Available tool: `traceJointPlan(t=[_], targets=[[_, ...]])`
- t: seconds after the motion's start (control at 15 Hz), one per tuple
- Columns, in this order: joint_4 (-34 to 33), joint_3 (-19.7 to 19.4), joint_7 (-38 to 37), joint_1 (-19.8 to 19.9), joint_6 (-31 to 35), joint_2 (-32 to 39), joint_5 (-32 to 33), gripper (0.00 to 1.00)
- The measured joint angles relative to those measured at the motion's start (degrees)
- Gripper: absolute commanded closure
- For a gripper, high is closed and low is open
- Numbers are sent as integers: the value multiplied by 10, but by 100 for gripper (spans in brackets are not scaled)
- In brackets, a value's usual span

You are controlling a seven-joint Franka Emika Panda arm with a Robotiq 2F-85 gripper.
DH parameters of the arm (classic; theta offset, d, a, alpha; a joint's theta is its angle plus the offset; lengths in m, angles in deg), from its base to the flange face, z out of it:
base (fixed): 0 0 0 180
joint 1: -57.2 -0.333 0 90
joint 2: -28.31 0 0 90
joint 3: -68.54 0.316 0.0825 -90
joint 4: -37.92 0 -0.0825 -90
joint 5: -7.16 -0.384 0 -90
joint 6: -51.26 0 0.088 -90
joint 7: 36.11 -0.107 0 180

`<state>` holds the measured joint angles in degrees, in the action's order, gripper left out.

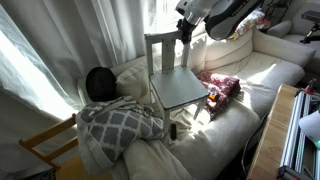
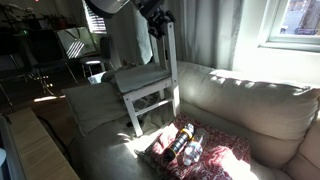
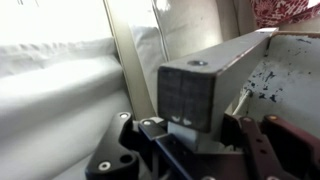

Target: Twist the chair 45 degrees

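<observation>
While the end effector (image 1: 184, 33) grips the top corner of the chair (image 1: 180, 88), the turn itself looks barely begun, if begun at all. In the wrist view the square end of the chair's back post sits between the two fingers (image 3: 132, 150). They are drawn in to a narrow gap and appear to press on both its sides, so I judge the grasp made, though the contact itself is partly hidden.

The chair stands upright on the table (image 1: 255, 75), here a pale sofa seat, roughly midway along it, with its slatted back toward the curtains. The reach and the grip are done. What is left is to swing the chair round through the forty-five degrees, set it steady on the soft seat, and let go. How much of that angle is already made cannot be read from one moment.

Counted from left to right in an exterior view:
- One yellowish bare-wood chair (image 1: 45, 145), low, beyond the table's end.
- One dark round object (image 1: 100, 82).
- One grey-and-white patterned blanket (image 1: 115, 125), heaped just beside the chair.
- One pale grey-white chair, with the single end effector at the top of its back.
- One red patterned cloth (image 1: 220, 85) near the seat's far side, carrying small things too blurred to count.
</observation>
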<state>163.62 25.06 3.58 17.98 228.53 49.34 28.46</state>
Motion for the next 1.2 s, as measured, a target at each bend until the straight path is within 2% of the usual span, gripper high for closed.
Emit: traceJointPlan(t=[0.27,0.6,0.73,1.0,1.2], targets=[[-17,-103,-67,-87,-118,-21,1,98],[-20,-180,-187,-192,-271,-53,19,98],[-16,-203,-251,-230,-296,-54,40,98],[0,-241,-384,-291,-298,-37,90,98],[4,-241,-500,-298,-333,-39,164,98]])
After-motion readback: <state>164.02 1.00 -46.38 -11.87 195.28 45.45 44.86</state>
